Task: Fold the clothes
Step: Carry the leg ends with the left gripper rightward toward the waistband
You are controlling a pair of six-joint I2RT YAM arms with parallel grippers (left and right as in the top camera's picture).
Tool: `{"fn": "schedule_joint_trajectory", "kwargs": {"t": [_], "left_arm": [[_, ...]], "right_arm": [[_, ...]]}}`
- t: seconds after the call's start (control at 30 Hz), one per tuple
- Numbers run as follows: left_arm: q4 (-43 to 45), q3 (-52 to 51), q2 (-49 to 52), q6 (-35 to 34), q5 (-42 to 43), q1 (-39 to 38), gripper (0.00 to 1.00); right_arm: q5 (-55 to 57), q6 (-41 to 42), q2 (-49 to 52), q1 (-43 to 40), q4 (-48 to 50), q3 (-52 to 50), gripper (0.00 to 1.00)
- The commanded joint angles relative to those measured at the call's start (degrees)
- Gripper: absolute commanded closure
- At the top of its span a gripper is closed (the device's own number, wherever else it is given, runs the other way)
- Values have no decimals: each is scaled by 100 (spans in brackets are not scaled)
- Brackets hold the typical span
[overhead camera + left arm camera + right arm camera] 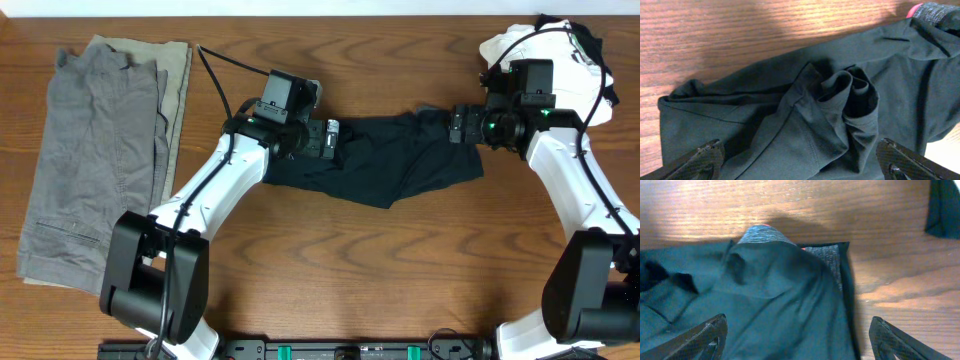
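Lying beneath left tool [800,151]: black leggings [400,165]

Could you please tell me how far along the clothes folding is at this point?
Done, apparently: a grey garment lies folded flat at the left. In hand: the black leggings lie rumpled in the middle, with the left end effector and right end effector open over their ends, gripping nothing. Left: finishing the leggings' fold, and probably the white-and-black heap at the far right corner.

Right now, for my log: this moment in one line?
black stretchy leggings: bunched on wooden table | left gripper: open | right gripper: open over grey waistband
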Motion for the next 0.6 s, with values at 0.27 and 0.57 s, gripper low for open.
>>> {"fn": "schedule_joint_trajectory", "kwargs": {"t": [0.27, 0.57], "left_arm": [[341, 31, 619, -59, 358, -315, 2], [334, 28, 638, -61, 358, -798, 2]], "right_arm": [[339, -610, 826, -70, 20, 20, 11], [341, -688, 1215, -74, 166, 20, 9]]}}
